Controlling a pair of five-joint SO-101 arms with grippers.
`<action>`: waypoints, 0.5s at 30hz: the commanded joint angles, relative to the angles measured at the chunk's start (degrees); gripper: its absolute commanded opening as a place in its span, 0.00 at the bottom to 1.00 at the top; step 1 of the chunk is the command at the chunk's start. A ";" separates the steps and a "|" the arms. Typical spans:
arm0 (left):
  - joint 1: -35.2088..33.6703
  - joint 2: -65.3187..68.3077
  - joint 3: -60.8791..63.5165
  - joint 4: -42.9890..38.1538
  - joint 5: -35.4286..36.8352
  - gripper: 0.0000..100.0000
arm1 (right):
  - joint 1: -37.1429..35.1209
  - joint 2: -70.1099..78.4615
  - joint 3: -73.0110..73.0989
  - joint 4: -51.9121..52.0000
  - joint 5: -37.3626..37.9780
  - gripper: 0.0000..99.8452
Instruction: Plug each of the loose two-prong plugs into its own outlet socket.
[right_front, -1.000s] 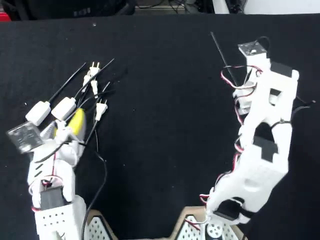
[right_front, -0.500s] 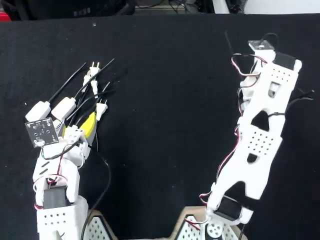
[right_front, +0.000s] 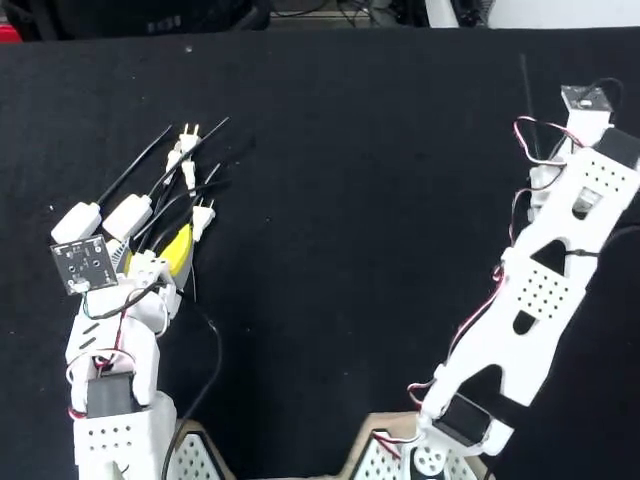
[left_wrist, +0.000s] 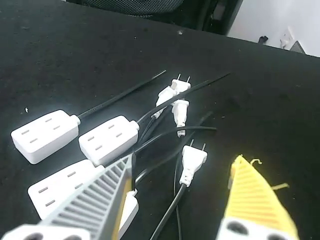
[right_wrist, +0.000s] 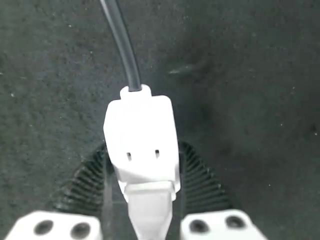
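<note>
Left gripper (left_wrist: 184, 159) hung open just behind the nearest plug (left_wrist: 193, 162), prongs pointing away from it (right gripper (right_wrist: 143, 150), clamped on a socket (right_wrist: 141, 127), sat well apart).

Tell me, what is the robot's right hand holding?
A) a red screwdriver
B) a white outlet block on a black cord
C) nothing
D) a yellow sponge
B: the right wrist view shows the right hand closed around a white outlet block with a black cord running from it.

Glossy plastic plugs (left_wrist: 192, 159), matt blk cloth (right_front: 340, 200)
</note>
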 joint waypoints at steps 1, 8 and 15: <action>0.40 -0.62 1.01 -1.14 -0.62 0.31 | 1.05 -0.40 -2.15 1.58 0.00 0.09; 0.48 -0.62 1.01 -1.14 -0.53 0.31 | -0.53 1.10 -2.07 -0.79 0.00 0.16; 0.48 -0.62 1.01 -1.23 -0.62 0.31 | -4.48 -0.40 -8.66 -1.32 -0.35 0.16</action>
